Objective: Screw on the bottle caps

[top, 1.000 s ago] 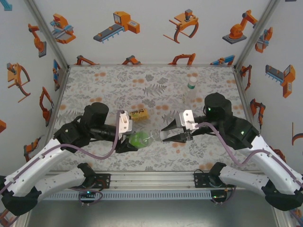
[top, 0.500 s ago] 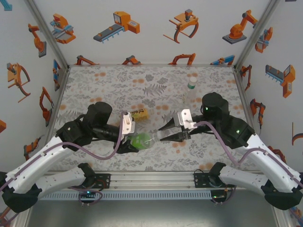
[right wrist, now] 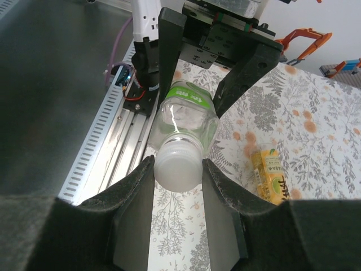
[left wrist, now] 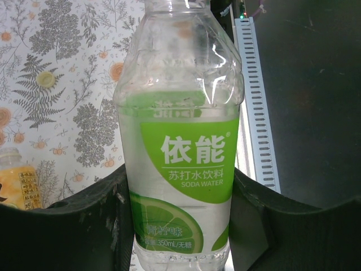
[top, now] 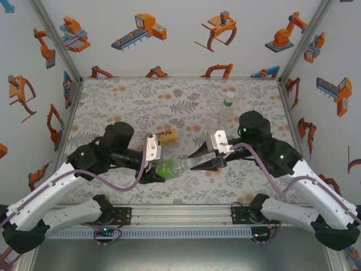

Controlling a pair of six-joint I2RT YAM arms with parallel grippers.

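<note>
Printed with grey ferns and orange blossoms, the matte tabletop [top: 130,101] lies between white walls [top: 180,34] bearing orange robot-arm drawings; a ribbed aluminium rail [top: 180,213] borders the near edge.

My left gripper [left wrist: 179,197] is clamped around the green-labelled bottle [left wrist: 180,141], its dark fingers pressed flat against both sides of the lower body. This bottle is clear, glossy plastic with moulded shoulders, and it is held off the table, lying roughly level between my two arms with its neck toward the right arm. The label is smooth lime green with white lettering and a lime-slice picture.

My right gripper [right wrist: 177,172] pinches the pale cap [right wrist: 179,158], a round, frosted white piece seated at that bottle's mouth, one broad black finger touching each side. How far the cap is threaded on I cannot tell, as the neck is hidden behind it.

Amber bottle [top: 166,136]: lying on its side on the cloth just beyond the held bottle, yellow label upward. In my left wrist view it is cut off by the frame.

Plain clear bottle [top: 227,113]: upright toward the far right, nearly transparent, hard to trace against the pattern.

Loose cap [left wrist: 46,78]: small pale disc resting on a fern print.
</note>
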